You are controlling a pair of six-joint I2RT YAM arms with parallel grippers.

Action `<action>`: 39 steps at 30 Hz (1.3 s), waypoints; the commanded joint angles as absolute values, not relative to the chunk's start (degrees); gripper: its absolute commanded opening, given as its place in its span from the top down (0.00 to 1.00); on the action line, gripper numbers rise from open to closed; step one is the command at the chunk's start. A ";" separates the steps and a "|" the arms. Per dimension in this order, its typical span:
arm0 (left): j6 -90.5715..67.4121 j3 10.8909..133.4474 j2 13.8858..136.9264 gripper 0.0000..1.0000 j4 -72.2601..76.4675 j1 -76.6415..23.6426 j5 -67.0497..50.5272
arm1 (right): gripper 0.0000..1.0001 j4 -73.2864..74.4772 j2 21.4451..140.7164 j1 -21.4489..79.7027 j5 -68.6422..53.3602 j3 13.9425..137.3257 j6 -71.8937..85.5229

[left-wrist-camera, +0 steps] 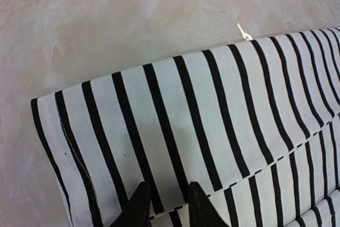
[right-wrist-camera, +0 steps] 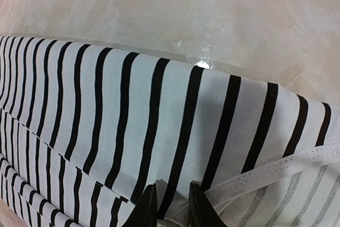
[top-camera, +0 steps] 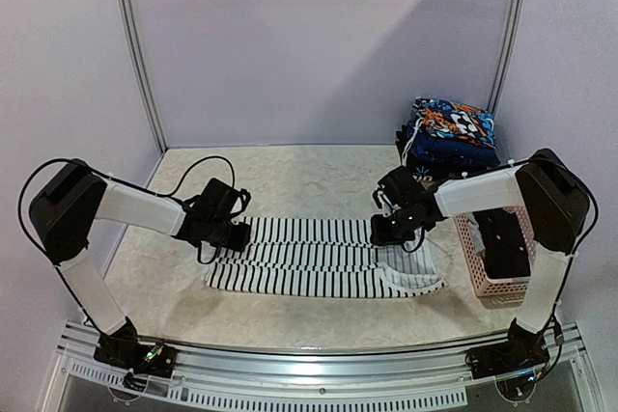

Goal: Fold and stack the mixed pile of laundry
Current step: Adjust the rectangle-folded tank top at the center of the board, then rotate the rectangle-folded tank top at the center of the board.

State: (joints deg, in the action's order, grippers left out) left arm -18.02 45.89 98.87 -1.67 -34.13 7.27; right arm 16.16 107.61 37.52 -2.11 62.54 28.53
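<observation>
Surface: pale marbled table (top-camera: 290, 166), white walls behind.
Item: striped garment (top-camera: 319, 260), spread flat mid-table, folded lengthwise.
My left gripper (top-camera: 236, 235): arm reaching inward and low, fingers nearly closed, over the garment's left end, not yet gripping it.
My right gripper (top-camera: 385, 232): arm mirrored, over the fold at the right end, not yet gripping it.

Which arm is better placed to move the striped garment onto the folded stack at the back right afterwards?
Right, probably. The right claw is over the striped garment at the end nearest the folded stack; the left claw is over the opposite end, farthest from it.
</observation>
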 commanded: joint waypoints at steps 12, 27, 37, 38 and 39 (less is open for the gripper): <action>-15.33 54.67 99.80 0.75 -5.94 -35.51 7.06 | 0.62 22.86 95.96 39.09 -2.68 55.60 34.01; -13.12 62.45 109.97 0.75 -6.11 -34.69 4.79 | 0.64 22.03 101.21 39.48 -0.32 53.67 37.11; -14.42 58.42 109.50 0.76 -5.62 -33.67 5.67 | 0.65 23.82 109.39 39.37 -0.34 61.15 34.37; -14.71 58.00 109.23 0.76 -5.75 -33.60 5.84 | 0.65 24.08 110.51 39.23 -0.33 62.30 34.04; -14.83 57.48 109.05 0.76 -5.87 -33.58 5.88 | 0.66 24.27 111.54 38.88 -0.38 63.50 33.53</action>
State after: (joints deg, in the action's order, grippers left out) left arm -14.02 59.59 109.75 -4.93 -34.06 5.48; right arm 21.23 105.75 39.27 -0.71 61.60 35.27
